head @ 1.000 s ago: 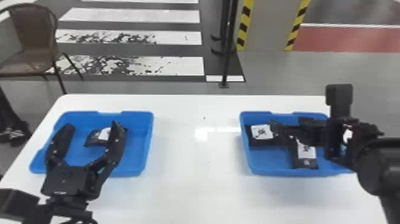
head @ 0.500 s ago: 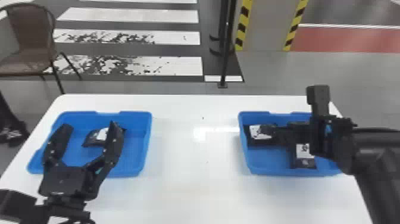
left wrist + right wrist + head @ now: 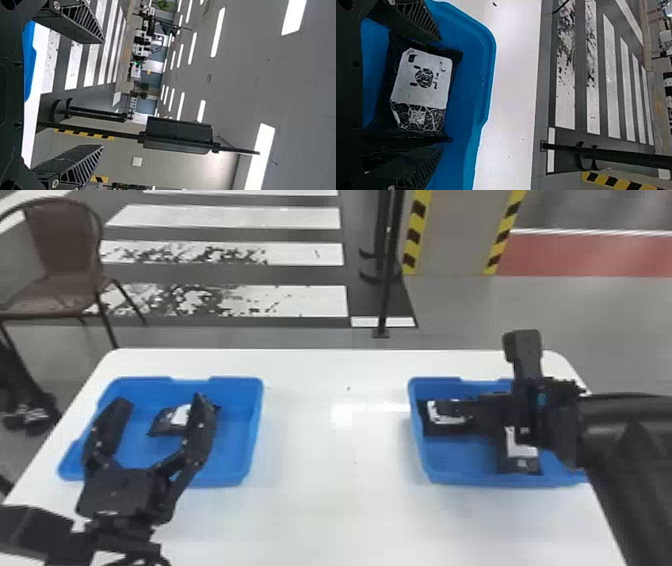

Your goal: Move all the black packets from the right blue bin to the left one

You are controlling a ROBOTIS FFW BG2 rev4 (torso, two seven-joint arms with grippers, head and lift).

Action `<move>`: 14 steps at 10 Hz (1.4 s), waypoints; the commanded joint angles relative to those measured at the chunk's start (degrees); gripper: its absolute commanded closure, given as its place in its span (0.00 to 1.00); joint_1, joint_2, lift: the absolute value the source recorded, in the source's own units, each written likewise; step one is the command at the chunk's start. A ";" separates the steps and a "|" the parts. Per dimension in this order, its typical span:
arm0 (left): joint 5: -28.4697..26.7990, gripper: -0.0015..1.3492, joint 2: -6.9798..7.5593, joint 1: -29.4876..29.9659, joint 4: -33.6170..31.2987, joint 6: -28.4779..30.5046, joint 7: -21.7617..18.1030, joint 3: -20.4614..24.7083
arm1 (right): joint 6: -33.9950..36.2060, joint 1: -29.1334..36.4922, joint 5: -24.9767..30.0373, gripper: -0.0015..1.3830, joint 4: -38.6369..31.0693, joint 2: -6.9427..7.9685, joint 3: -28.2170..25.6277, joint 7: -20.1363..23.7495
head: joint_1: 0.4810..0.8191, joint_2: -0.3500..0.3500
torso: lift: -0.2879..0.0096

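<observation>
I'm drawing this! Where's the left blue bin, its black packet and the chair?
Left blue bin [image 3: 232,445]: head view, on its bare floor.
Black packet [image 3: 180,415]: head view, on its white label.
Chair [image 3: 62,237]: head view, on its backrest.

A white table [image 3: 340,510] with rounded far corners carries two blue bins. From the bare stretch between them, the left blue bin [image 3: 254,430] sits at nine o'clock and the right blue bin [image 3: 421,455] at three o'clock.

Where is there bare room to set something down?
The white table is bare between the left bin and the right bin. The left bin has a free strip along its right wall. Crowded: the right bin, with black packets around the right gripper.
</observation>
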 commanded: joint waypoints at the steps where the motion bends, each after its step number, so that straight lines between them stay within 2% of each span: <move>1: -0.05 0.07 0.01 0.00 0.00 -0.01 -0.01 0.02 | 1.28 -0.84 1.72 0.02 0.68 0.00 0.57 -0.32 | 0.63 0.48 | 0.50; 4: 0.06 0.07 0.01 -0.14 0.00 0.27 -0.01 -0.21 | 1.14 -4.92 1.38 0.02 7.01 -0.35 3.31 -0.50 | 0.63 0.47 | 0.50; 6: 0.06 0.07 0.01 -0.14 0.14 0.69 -0.01 -0.32 | 0.71 -5.90 -0.45 0.03 8.70 -0.35 4.34 -0.50 | 0.63 0.47 | 0.50; 7: 0.06 0.07 0.01 -0.14 0.00 0.83 -0.01 -0.09 | 1.14 -6.60 -0.68 0.07 9.68 -0.35 5.25 -0.41 | 0.63 0.48 | 0.50; 8: 0.06 0.07 0.01 -0.14 0.00 0.83 -0.01 0.02 | 3.25 -6.89 -0.11 0.16 9.68 -0.18 5.71 -0.50 | 0.63 0.49 | 0.50; 9: 0.06 0.07 0.01 -0.14 0.00 0.98 -0.01 -0.09 | 4.79 -7.31 0.69 0.31 9.68 -0.18 6.28 -0.68 | 0.63 0.49 | 0.50; 10: 0.06 0.07 0.01 -0.14 0.00 1.12 -0.01 -0.09 | 5.21 -7.45 1.61 0.52 9.82 -0.18 6.28 -0.76 | 0.63 0.50 | 0.50; 11: 0.06 0.07 0.10 -0.14 0.00 0.98 -0.10 0.02 | 5.07 -7.31 1.84 0.65 9.68 -0.26 6.28 -0.76 | 0.63 0.49 | 0.50; 13: 0.17 0.07 0.01 -0.14 0.00 0.98 -0.10 0.13 | 4.37 -6.74 1.84 0.85 9.26 -0.18 6.28 -1.29 | 0.63 0.49 | 0.50; 14: 0.17 0.07 0.01 0.00 0.14 0.83 -0.10 0.25 | 3.25 -6.18 1.27 0.85 8.56 -0.18 6.05 -1.29 | 0.63 0.48 | 0.50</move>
